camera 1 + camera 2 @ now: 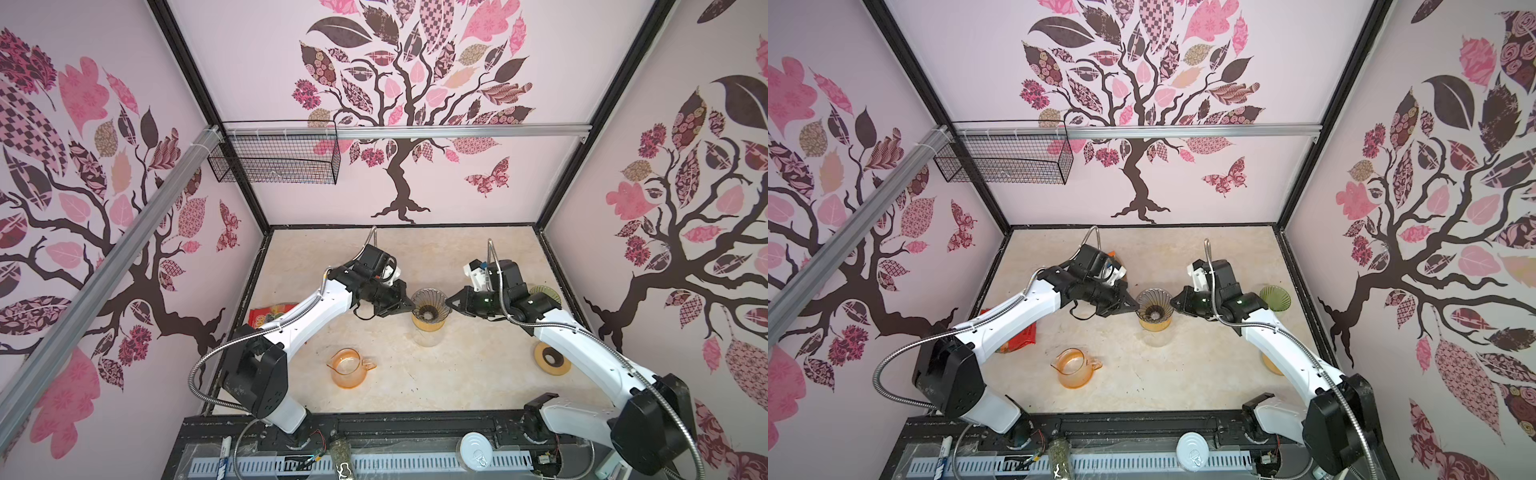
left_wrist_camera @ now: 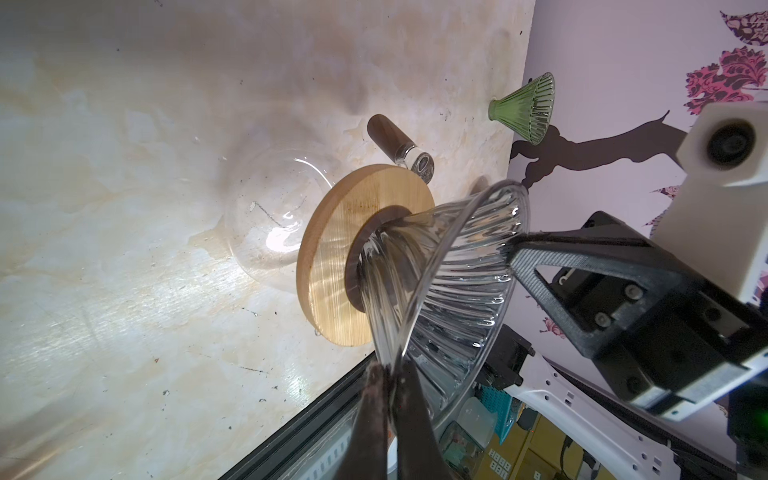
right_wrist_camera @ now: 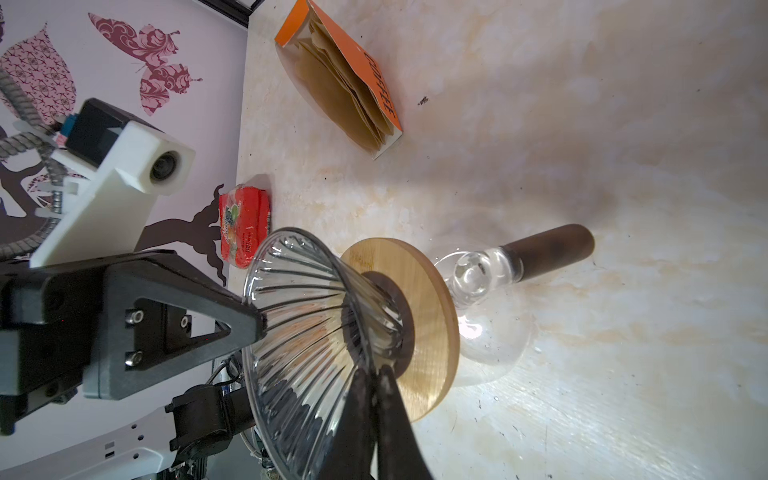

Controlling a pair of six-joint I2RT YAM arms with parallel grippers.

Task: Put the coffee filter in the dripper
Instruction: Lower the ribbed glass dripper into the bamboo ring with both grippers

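Observation:
A clear ribbed glass dripper [image 1: 430, 305] [image 1: 1154, 307] sits in a wooden ring [image 2: 332, 266] on a glass carafe [image 3: 490, 332] at mid-table. My left gripper [image 1: 412, 306] [image 2: 390, 370] is shut on the dripper's rim from the left. From the right, my right gripper [image 1: 449, 304] [image 3: 374, 374] is shut on the opposite rim. Brown paper coffee filters [image 3: 340, 91] stand in an orange box on the table behind the left arm. Inside the dripper only glass shows.
A green dripper [image 1: 544, 293] stands at the right wall, and a second wooden ring [image 1: 552, 357] lies under the right arm. An orange glass pitcher [image 1: 347, 368] sits front left. A red packet [image 1: 270, 316] lies by the left wall. A wire basket [image 1: 274, 158] hangs on the back rail.

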